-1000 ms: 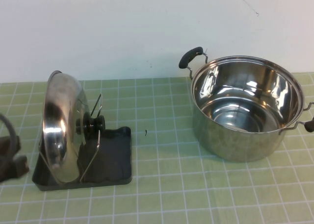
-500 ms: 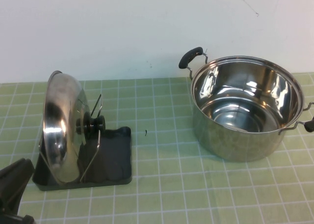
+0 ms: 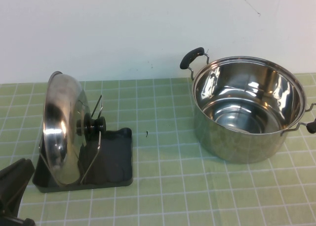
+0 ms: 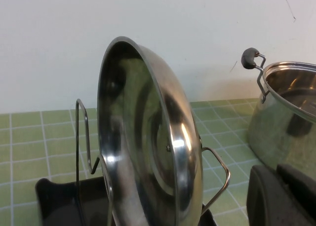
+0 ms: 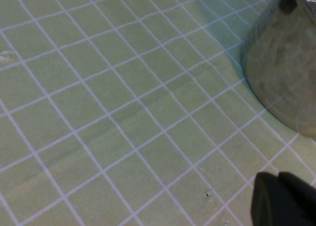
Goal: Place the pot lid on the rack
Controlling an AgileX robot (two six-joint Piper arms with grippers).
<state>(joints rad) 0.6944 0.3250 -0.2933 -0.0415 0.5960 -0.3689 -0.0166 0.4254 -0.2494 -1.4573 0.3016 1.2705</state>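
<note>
The shiny steel pot lid [image 3: 61,129] stands on edge in the rack [image 3: 116,159], leaning between the wire prongs, with its black knob [image 3: 95,124] facing right. In the left wrist view the lid's hollow underside [image 4: 148,137] fills the middle, with the rack's wire prongs [image 4: 81,132] and dark tray [image 4: 59,201] around it. My left gripper [image 3: 12,191] is at the table's front left corner, apart from the rack; it is shut and empty in its own view [image 4: 281,196]. My right gripper [image 5: 279,199] is shut and empty above the bare mat, out of the high view.
A deep steel pot [image 3: 247,110] with black-tipped handles stands at the right, open and empty. It also shows in the left wrist view [image 4: 286,122] and in the right wrist view [image 5: 284,67]. A white wall runs behind the green tiled mat [image 3: 163,186].
My left gripper has drawn back from beside the rack's left side to the front left corner. The lid stays on the rack.
</note>
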